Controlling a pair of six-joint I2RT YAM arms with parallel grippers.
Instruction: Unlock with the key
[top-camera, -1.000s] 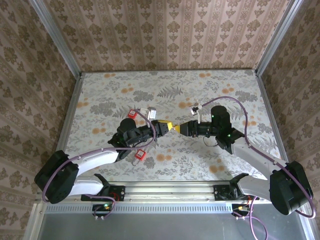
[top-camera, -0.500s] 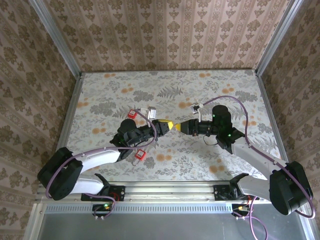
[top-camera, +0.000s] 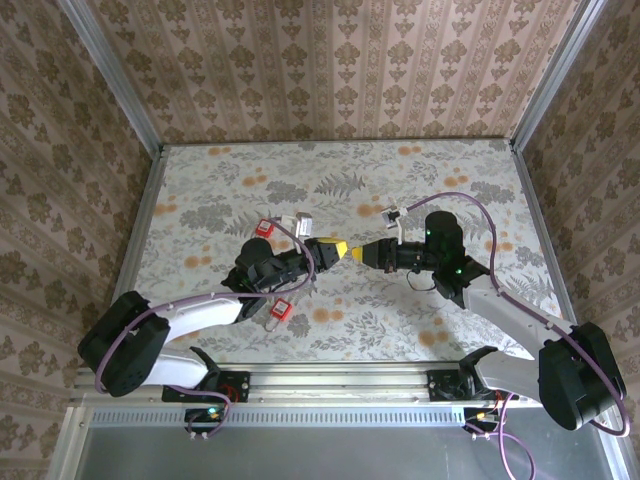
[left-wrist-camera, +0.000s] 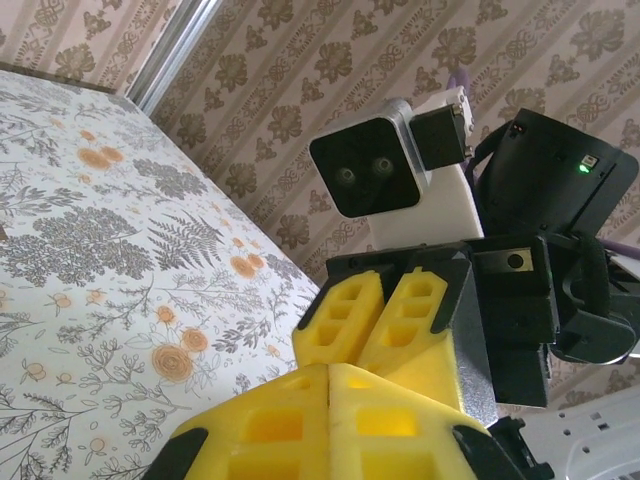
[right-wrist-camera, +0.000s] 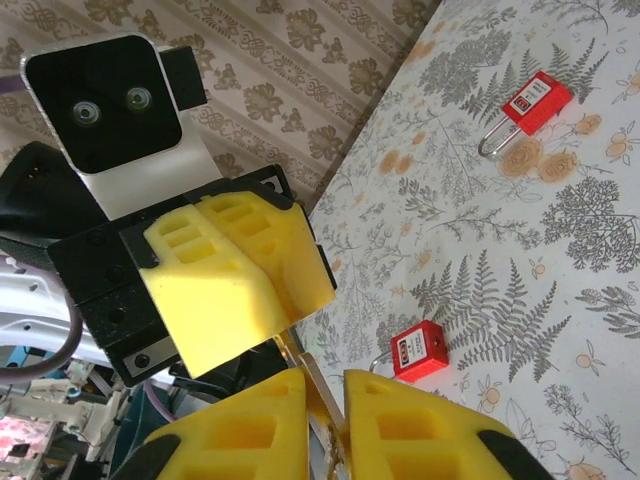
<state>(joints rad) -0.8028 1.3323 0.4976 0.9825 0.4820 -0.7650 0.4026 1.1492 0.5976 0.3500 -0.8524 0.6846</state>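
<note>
A thin, brass-coloured key (right-wrist-camera: 312, 385) sits between the yellow right fingers (right-wrist-camera: 240, 435).

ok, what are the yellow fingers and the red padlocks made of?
The yellow fingers look like matte printed or moulded plastic: hollow ribbed pockets, no shine. The red padlocks seem to have smooth plastic bodies, uniform red with a white label. Their thin grey shackles glint, so probably steel. Neither can be confirmed by sight alone.

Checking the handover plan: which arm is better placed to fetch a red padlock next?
Left, probably: both red plastic padlocks lie beside it, far from the right gripper, whose jaws flank the thin brass key.
</note>
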